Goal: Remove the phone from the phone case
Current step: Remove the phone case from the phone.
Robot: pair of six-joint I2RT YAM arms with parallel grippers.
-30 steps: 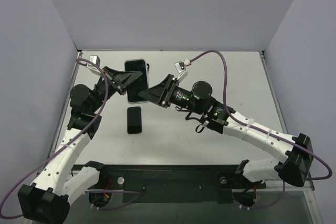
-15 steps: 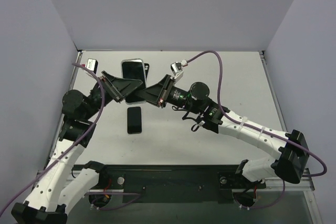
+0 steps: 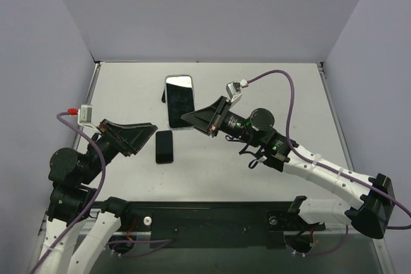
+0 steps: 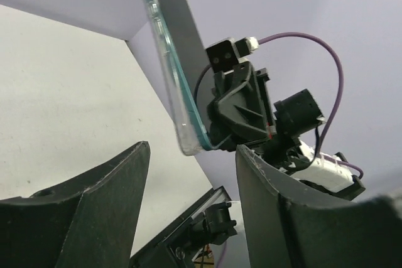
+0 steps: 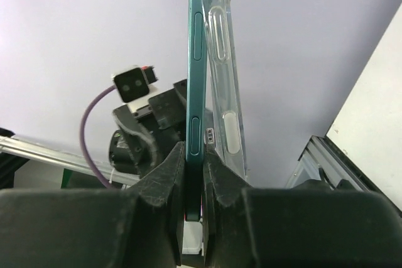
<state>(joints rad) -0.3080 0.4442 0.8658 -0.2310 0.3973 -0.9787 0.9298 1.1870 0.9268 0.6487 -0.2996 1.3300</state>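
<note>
Clearly right tool (image 5: 193, 155) pinches teal-edged slab phone (image 5: 195, 61) edge-on, straight ahead of it. Clear soft plastic case (image 5: 224, 67) gapes alongside, likely so left tool (image 3: 142, 138), wide and empty, can strip it.

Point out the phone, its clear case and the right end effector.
phone (image 5: 195, 73), right wrist view, teal side edge.
clear case (image 5: 224, 80), right wrist view, side wall.
right end effector (image 5: 194, 155), right wrist view, between the fingertips clamping the phone.

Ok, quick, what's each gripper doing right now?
Left gripper: open, holding nothing.
Right gripper: shut on the phone.
</note>
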